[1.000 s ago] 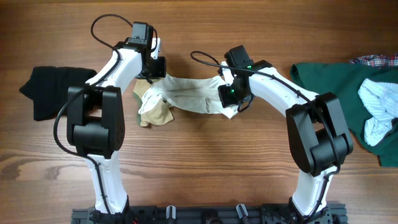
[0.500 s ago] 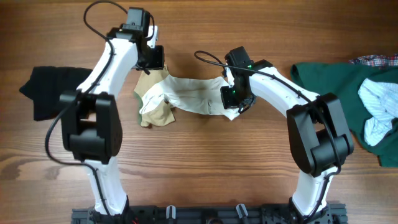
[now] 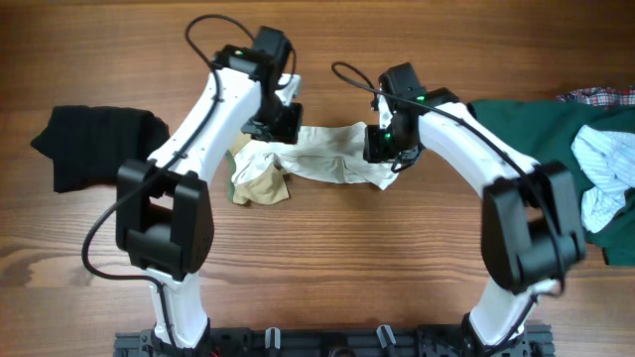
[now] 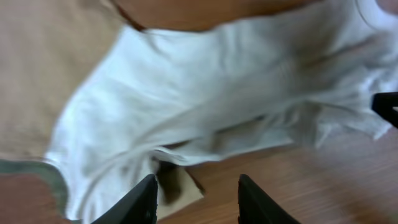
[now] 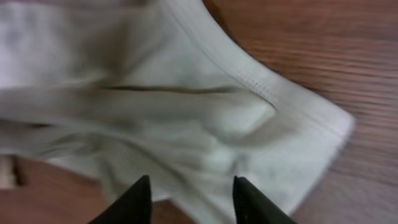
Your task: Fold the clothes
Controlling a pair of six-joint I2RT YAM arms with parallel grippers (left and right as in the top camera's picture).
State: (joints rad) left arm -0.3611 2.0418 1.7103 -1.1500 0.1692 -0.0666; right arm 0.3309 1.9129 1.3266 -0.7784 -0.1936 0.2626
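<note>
Wood table [image 3: 327,258], seen from above, two arms reaching in over it.

Green garment [image 3: 526,134]: spread flat at the right edge, the biggest piece of cloth.

Black garment [image 3: 89,144]: lying flat at the far left, well apart from the rest.

Cream garment [image 3: 332,159]: centre of the table, towards the back, pulled out in a band between the two grippers. Its left end is bunched, with a tan patch [image 3: 263,186] and an olive edge showing there. Its right end lies as a loose corner on the wood.

Striped garment [image 3: 603,174]: pale, crumpled, on top of the green one.

Plaid garment [image 3: 595,96]: only a strip shows, at the upper right edge.

Left gripper [image 4: 198,186]: over the cream garment's left end. Jaws partly apart; bare wood and a scrap of tan show in the gap, nothing held between them.

Right gripper [image 5: 191,190]: over the cream garment's right corner. Jaws apart about as far; cream cloth fills the gap. Cannot tell whether it is pinched.
</note>
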